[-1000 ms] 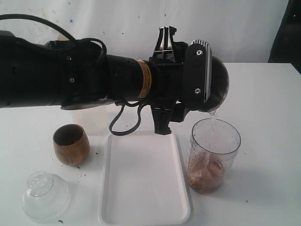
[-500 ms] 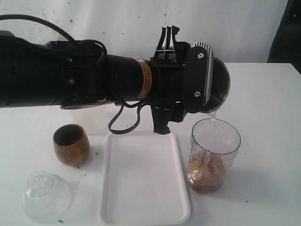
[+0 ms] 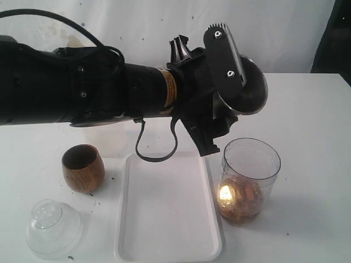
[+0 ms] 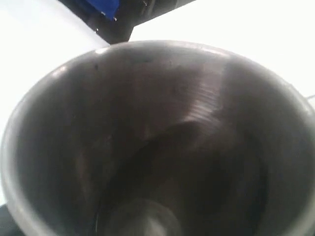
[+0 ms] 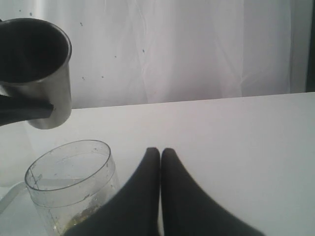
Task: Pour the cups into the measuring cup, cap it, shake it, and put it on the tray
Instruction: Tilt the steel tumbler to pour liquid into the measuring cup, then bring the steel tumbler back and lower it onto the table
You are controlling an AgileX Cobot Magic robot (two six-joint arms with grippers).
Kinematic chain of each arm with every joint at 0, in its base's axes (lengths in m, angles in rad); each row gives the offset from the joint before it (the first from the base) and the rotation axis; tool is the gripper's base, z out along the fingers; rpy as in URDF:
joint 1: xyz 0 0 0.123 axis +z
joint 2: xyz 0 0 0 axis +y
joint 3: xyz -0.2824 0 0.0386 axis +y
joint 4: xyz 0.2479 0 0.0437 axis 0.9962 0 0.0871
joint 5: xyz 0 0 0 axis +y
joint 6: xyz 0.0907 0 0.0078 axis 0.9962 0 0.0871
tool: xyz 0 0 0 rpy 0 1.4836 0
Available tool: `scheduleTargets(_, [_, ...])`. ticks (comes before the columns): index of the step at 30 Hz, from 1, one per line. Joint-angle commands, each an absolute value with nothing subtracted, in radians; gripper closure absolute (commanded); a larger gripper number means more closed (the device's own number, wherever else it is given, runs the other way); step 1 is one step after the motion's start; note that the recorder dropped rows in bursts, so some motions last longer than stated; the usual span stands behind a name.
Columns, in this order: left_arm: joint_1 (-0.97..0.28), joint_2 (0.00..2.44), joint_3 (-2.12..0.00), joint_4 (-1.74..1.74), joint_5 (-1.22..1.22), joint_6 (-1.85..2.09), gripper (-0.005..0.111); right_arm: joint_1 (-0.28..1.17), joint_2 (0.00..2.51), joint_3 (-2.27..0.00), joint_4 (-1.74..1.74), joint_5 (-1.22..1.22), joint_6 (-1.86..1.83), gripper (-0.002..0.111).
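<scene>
Measuring cup (image 3: 249,181) stands upright and uncapped on the table (image 3: 307,137), just beside the right rim of the tray (image 3: 122,219). Brownish bits and some liquid sit at its bottom. Steel tumbler (image 3: 249,93) hangs right above its open mouth, tilted only partly, with no stream visible. The left wrist view shows a dim inside that looks empty, so I judge this pour is finished. Left gripper (image 3: 241,87) clamps the tumbler across its body with the jaws spread wide around it, placed there so any drips land in the cup. Right gripper (image 5: 160,162) has its fingers pressed together and holds nothing, raised near the measuring cup. Wooden cup (image 3: 83,167) stands upright left of the tray; I can't tell what is in it. Clear dome lid (image 3: 54,227) lies in front of the wooden cup and is probably the cap. Likely next step is setting the tumbler down and then capping.
</scene>
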State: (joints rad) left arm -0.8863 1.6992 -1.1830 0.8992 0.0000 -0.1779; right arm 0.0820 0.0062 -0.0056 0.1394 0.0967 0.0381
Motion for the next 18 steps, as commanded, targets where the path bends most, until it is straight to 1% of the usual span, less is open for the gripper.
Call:
scheduleTargets(1, [-0.849, 1.677, -1.199, 0.889, -0.057, -0.39, 0.107, 0.089, 0.0, 0.0, 0.138, 0.089, 0.039, 0.108])
scheduleTargets(5, [-0.752, 1.677, -1.199, 0.889, -0.188, -0.584, 0.107, 0.089, 0.0, 0.0, 0.138, 0.089, 0.039, 0.108])
scheduleTargets(9, [-0.639, 1.693, -1.177, 0.891, -0.498, -0.741, 0.107, 0.089, 0.0, 0.0, 0.138, 0.089, 0.039, 0.108])
scheduleTargets(11, [-0.596, 1.721, -1.169, 0.891, -0.608, -0.779, 0.107, 0.089, 0.0, 0.0, 0.138, 0.089, 0.039, 0.108])
scheduleTargets(16, [-0.581, 1.793, -1.171, 0.869, -0.615, -0.734, 0.107, 0.089, 0.0, 0.0, 0.138, 0.089, 0.039, 0.108])
scheduleTargets(18, [-0.581, 1.832, -1.171, 0.857, -0.667, -0.681, 0.107, 0.089, 0.0, 0.0, 0.138, 0.089, 0.039, 0.108])
